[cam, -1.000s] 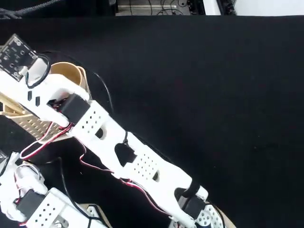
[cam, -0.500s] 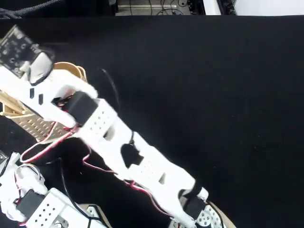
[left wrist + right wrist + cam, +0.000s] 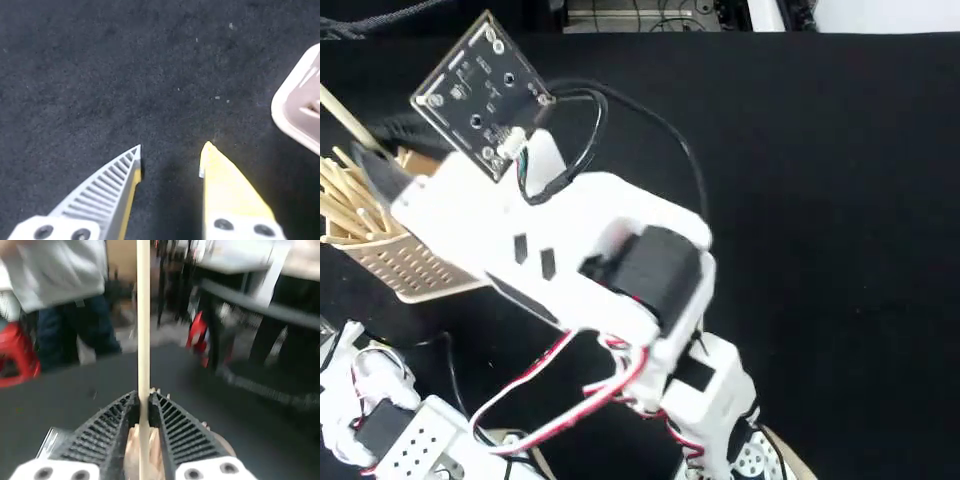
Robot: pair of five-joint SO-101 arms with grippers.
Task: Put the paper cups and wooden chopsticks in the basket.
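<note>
My right gripper point(image 3: 143, 396) is shut on a single wooden chopstick point(image 3: 143, 310) that sticks straight out beyond its fingertips. In the high view this gripper point(image 3: 380, 167) is raised above the beige perforated basket point(image 3: 415, 272) at the table's left, with the held chopstick point(image 3: 344, 115) pointing up and to the left. Several wooden chopsticks point(image 3: 348, 205) lie in the basket, and a brown edge of a paper cup point(image 3: 417, 160) peeks out beside the arm. My left gripper point(image 3: 172, 150) stands open over bare black cloth with nothing between its fingers.
A corner of the basket point(image 3: 300, 107) shows near my left gripper. The left arm point(image 3: 390, 430) rests at the front left corner. Black cloth point(image 3: 820, 200) covers the table. The right arm's bulky wrist point(image 3: 580, 250) hangs over the table's left middle.
The right arm has lifted and swung its wrist up from the basket, carrying one chopstick. It now covers most of the paper cup. The left arm has not moved.
</note>
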